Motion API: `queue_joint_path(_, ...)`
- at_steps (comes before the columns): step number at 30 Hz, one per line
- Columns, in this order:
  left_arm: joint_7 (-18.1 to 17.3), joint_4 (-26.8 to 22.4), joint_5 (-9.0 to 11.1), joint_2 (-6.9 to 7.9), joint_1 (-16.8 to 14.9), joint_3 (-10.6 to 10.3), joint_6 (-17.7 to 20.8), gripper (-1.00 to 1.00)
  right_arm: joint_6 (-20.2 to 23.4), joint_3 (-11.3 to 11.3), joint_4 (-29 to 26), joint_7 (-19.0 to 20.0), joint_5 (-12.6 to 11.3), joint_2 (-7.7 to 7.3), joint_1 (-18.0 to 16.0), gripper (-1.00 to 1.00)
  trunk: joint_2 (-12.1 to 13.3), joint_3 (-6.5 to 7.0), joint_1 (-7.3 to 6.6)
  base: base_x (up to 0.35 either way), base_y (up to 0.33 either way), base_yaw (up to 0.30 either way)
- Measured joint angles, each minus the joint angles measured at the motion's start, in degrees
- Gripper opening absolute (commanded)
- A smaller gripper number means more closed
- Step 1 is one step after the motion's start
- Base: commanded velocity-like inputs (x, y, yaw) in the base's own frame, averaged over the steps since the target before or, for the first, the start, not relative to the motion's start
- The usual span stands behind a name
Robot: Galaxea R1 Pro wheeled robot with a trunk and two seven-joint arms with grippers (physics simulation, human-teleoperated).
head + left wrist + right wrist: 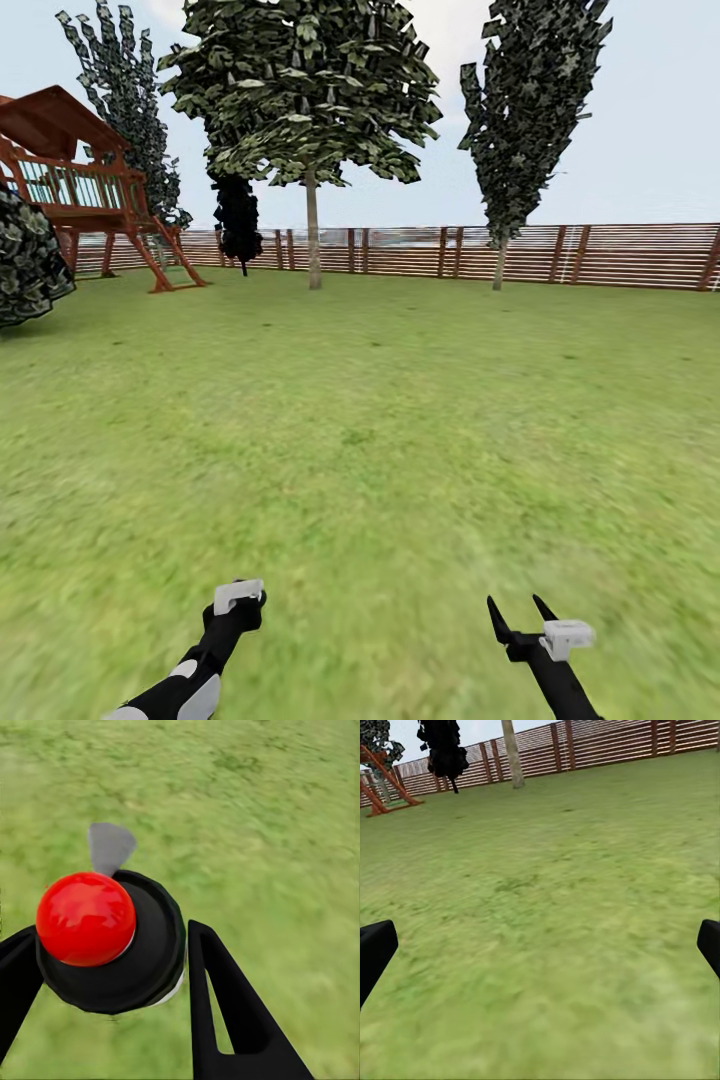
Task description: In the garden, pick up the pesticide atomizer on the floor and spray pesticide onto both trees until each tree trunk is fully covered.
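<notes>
Open grass (380, 420) ahead; several trees (313, 240) and fence (600, 255) stand far off.

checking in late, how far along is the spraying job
Pickup looks done: the left gripper is shut on the atomizer, a black bottle with a red cap and grey trigger. The right gripper is open and empty. Left to do: the trees stand far off across the lawn by the fence, so spraying their trunks cannot yet have begun.
</notes>
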Motion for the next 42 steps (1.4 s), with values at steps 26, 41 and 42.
queue_joint_path(26, -0.1, 0.0, 0.0, 0.0, 0.0, -0.1, 0.0, -1.0, 0.0, 0.0, 0.0, 0.0, 0.0, 0.0, 0.0, 1.0, 0.0, 0.0, 0.0, 0.315, 0.167, 0.0)
queue_joint_path(41, -0.1, 0.0, 0.0, 0.0, 0.0, -0.1, 0.0, -1.0, 0.0, 0.0, 0.0, 0.0, 0.0, 0.0, 0.0, 1.0, 0.0, 0.0, 0.0, 0.315, 0.167, 0.0)
queue_joint_path(42, -0.1, 0.0, 0.0, 0.0, 0.0, -0.1, 0.0, -1.0, 0.0, 0.0, 0.0, 0.0, 0.0, 0.0, 0.0, 1.0, 0.0, 0.0, 0.0, 0.315, 0.167, 0.0)
